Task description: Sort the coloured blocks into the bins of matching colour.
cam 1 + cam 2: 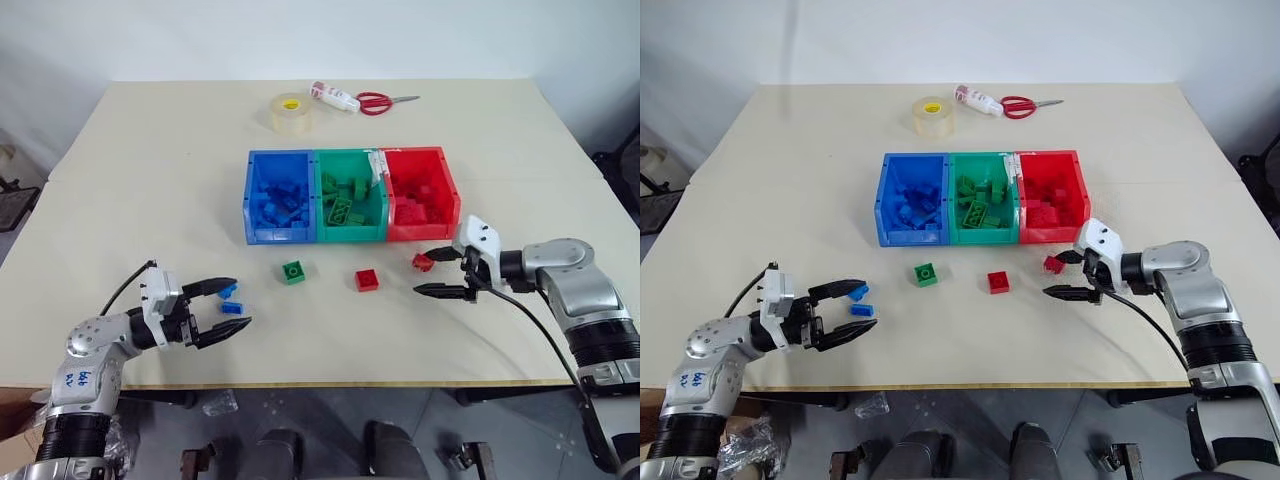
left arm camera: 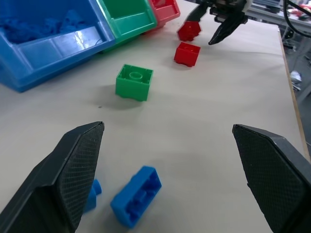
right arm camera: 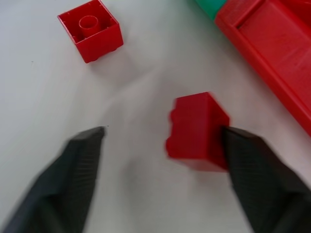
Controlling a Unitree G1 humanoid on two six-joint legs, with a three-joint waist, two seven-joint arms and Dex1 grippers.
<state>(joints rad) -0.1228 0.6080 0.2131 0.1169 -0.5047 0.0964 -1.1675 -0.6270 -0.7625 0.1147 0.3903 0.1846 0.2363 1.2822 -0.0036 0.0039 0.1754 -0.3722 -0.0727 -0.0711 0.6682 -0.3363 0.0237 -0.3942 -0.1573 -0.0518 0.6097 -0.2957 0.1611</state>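
1. I'm seeing the three bins (image 1: 350, 235) sitting mid-frame on the desk (image 1: 150, 170): blue, green, red, each holding bricks of its own colour.
2. My right claw (image 1: 441, 271), lower right, is standing parted around a red brick (image 3: 197, 127); one finger (image 3: 252, 165) is touching it, not clenched.
3. My left claw (image 1: 225, 304), lower left, is gaping released over two blue bricks (image 2: 137, 195).
4. A green brick (image 1: 293, 271) and another red brick (image 1: 367, 280) are lying loose below the bins.
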